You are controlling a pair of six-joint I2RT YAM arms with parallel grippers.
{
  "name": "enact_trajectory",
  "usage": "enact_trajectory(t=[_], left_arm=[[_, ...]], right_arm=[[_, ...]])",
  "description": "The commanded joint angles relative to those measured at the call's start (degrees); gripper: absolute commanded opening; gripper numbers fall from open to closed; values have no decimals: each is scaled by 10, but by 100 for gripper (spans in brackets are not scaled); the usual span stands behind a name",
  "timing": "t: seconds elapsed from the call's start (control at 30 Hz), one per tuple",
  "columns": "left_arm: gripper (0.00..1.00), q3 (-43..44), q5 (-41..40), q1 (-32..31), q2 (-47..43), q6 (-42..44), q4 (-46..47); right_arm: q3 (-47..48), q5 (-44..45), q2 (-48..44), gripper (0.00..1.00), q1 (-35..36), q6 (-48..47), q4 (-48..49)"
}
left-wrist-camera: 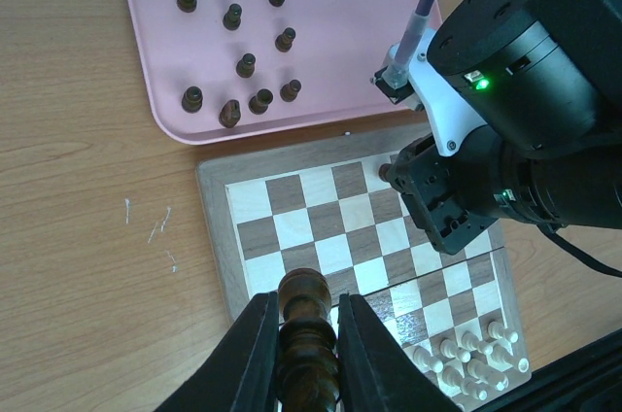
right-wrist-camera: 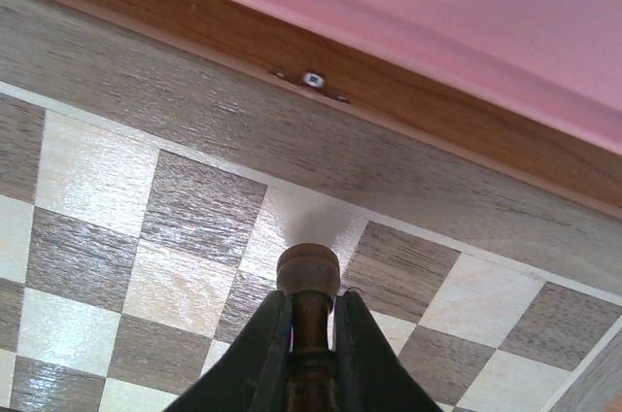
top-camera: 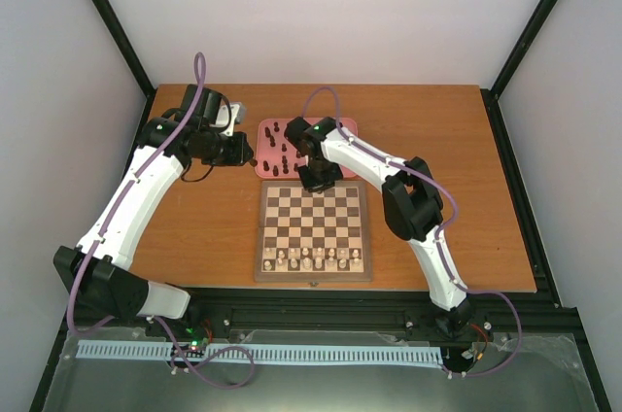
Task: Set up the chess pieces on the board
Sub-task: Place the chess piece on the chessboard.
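Left gripper (left-wrist-camera: 306,307) clamped on a tall dark piece (left-wrist-camera: 307,291) over the wooden table (left-wrist-camera: 78,237), pink tray (left-wrist-camera: 340,43) just ahead. Right gripper (right-wrist-camera: 311,303) pinching a round-topped piece (right-wrist-camera: 308,270) right above the board (right-wrist-camera: 194,120). Plain white walls (top-camera: 340,14).

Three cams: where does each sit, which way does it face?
Top external: above and behind the robot, looking down on the board and pink tray; left arm, right arm show.
Left wrist: on the left arm, down past the left gripper, shut on a dark piece, at board, tray, right arm.
Right wrist: close over the board's far edge; right gripper shut on another dark piece.
Shared: all show board and tray.
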Motion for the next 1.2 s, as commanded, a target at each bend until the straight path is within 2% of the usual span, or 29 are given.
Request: enact_trajectory(t=[0.0,1.17], left_arm=[[1,14,7,-3,1,4,-4],[1,7,5,-3,2,10,-5]], right_arm=[[20,13,7,8,-4,-5,-7],[52,3,41,15,-4,-12,-26]])
